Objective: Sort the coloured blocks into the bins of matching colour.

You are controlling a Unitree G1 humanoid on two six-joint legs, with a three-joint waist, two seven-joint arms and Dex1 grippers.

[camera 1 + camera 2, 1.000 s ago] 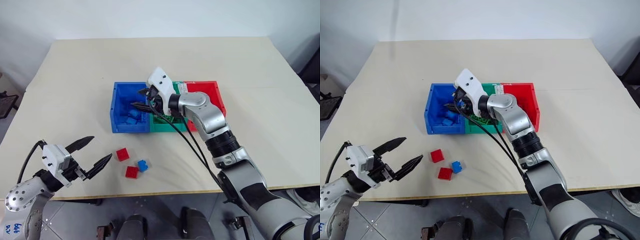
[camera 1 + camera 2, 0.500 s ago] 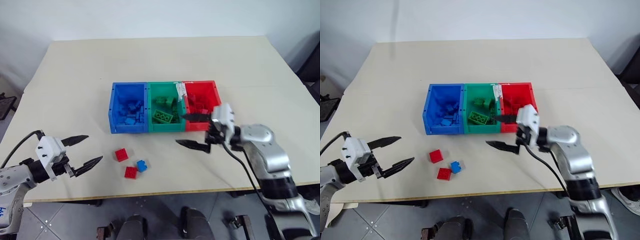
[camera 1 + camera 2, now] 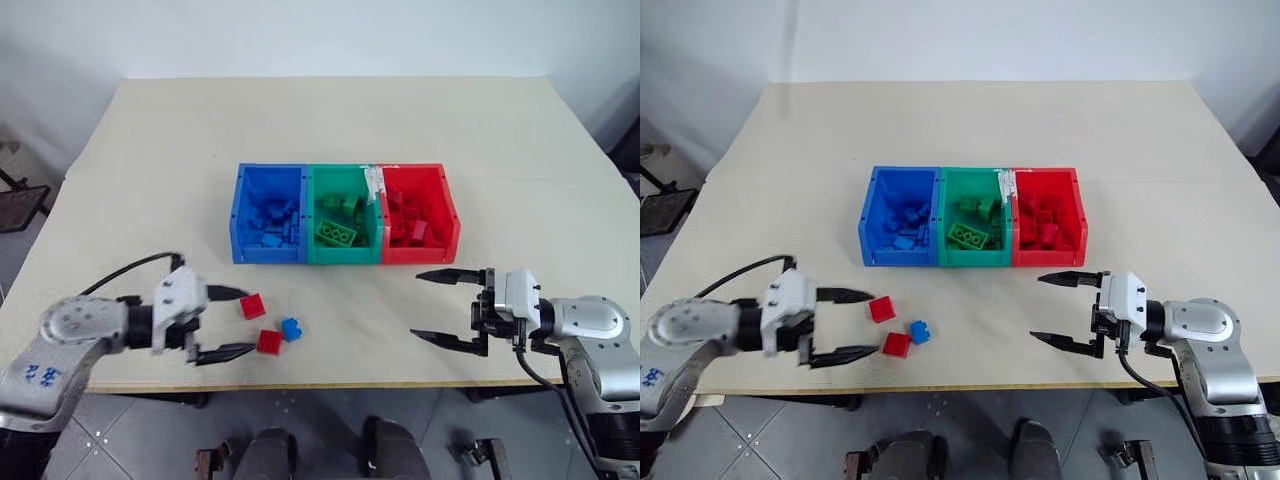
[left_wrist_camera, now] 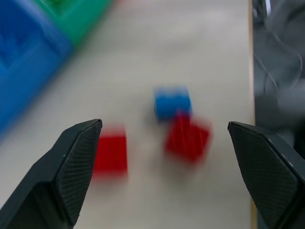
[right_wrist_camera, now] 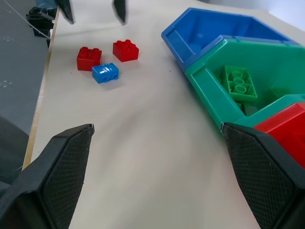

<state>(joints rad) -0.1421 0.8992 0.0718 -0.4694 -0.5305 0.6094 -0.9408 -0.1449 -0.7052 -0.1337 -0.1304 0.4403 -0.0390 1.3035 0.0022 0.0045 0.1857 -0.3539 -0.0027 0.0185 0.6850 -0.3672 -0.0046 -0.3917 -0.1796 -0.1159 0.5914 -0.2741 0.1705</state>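
Note:
Three joined bins stand in a row mid-table: blue (image 3: pixel 265 255), green (image 3: pixel 343 257) and red (image 3: pixel 420 255), each holding blocks of its own colour. Three loose blocks lie near the front edge: a red one (image 3: pixel 252 305), another red one (image 3: pixel 267 342) and a blue one (image 3: pixel 290 328). My left gripper (image 3: pixel 250 321) is open just left of them, its fingertips reaching beside the two red blocks, and it holds nothing. In the left wrist view the blue block (image 4: pixel 172 102) and a red block (image 4: pixel 187 137) lie between the fingers (image 4: pixel 76 167). My right gripper (image 3: pixel 415 304) is open and empty in front of the red bin.
The table's front edge (image 3: pixel 340 362) runs close below both grippers and the loose blocks. Bare tabletop (image 3: pixel 340 120) stretches behind the bins and to both sides. A large green brick (image 5: pixel 237 81) lies flat in the green bin.
My right arm has pulled back from over the blue bin to the front right, and its jaws have opened wider. My left gripper has swung right, up to the loose blocks.

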